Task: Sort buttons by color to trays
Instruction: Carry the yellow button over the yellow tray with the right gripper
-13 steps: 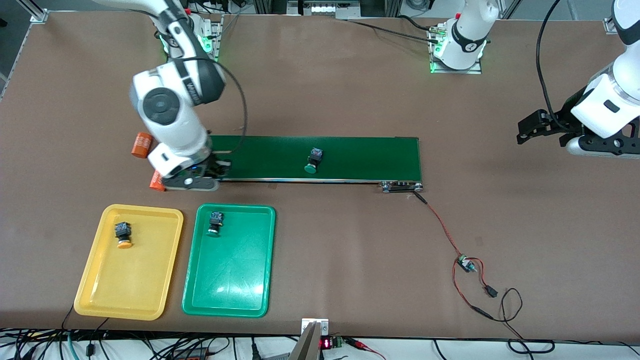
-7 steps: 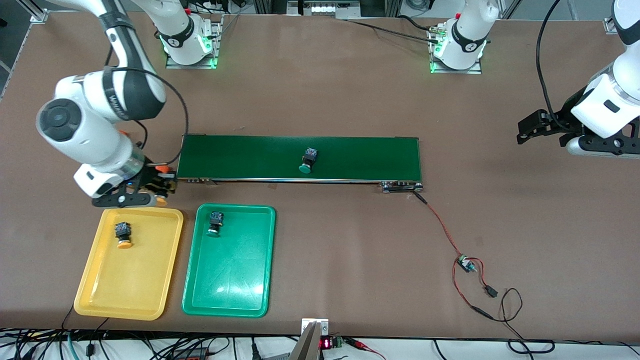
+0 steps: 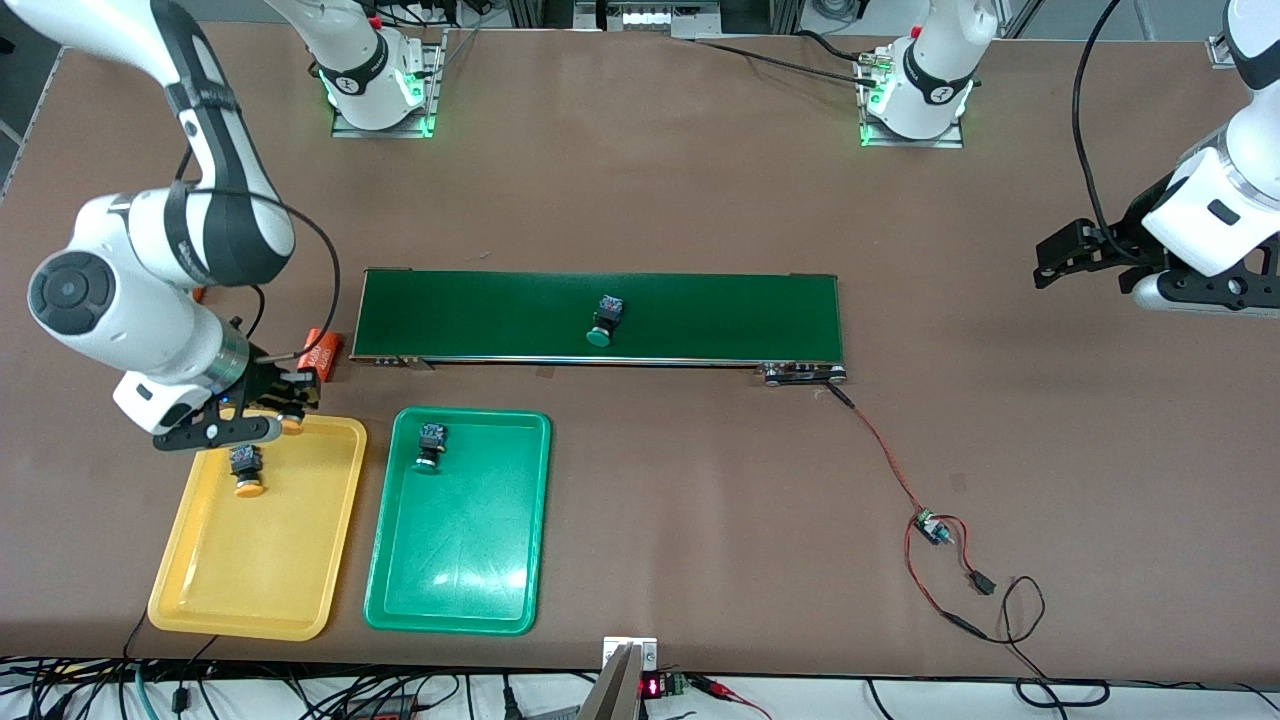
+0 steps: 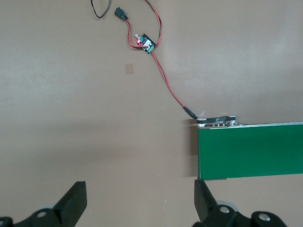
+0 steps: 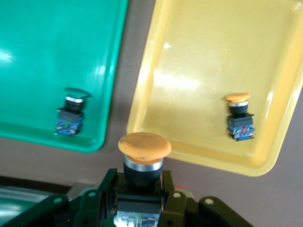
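The right tool (image 3: 262,408) seemingly hides most of its held button (image 5: 144,158).

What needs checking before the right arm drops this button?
1. Grip: right pincer shut on yellow button: ok.
2. Colour match: it is over the yellow tray, at the rim nearest the belt: ok.
3. Fully inside the rim: cannot tell.
4. Drop spot: the button already in that tray lies close by; bare tray floor lies nearer the front camera: ok.
5. Left pincer open, waiting off the belt's end: ok.
6. Remaining work: green button on the belt: not ok.
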`<state>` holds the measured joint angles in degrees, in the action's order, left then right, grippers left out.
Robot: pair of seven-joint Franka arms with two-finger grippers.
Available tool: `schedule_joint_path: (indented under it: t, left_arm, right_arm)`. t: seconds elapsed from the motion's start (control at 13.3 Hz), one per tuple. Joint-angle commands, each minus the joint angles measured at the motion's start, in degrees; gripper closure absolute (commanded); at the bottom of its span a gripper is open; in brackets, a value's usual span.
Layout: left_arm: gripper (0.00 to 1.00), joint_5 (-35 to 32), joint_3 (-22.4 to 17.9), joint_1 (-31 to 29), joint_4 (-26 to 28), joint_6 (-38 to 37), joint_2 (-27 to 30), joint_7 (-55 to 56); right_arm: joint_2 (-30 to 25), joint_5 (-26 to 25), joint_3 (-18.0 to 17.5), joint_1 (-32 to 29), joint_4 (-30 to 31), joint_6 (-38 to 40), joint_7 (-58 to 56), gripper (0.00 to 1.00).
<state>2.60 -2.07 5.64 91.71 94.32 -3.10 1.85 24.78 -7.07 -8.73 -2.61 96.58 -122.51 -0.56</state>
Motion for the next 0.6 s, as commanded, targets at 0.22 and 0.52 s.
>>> schedule_joint_path:
  t: [0.22, 0.52]
  left_arm:
    - [0.0, 0.83, 0.05, -0.01, -0.48, -0.89, 0.46, 0.35]
    - [0.0, 0.83, 0.05, -0.01, -0.56, -0.89, 0.38, 0.35]
  right_arm:
    - [5.36, -6.11, -0.42, -4.05, -1.83, -6.05, -3.47, 0.8]
    - [8.35, -6.91, -0.15, -6.7, -2.01, -9.76, -6.38, 0.79]
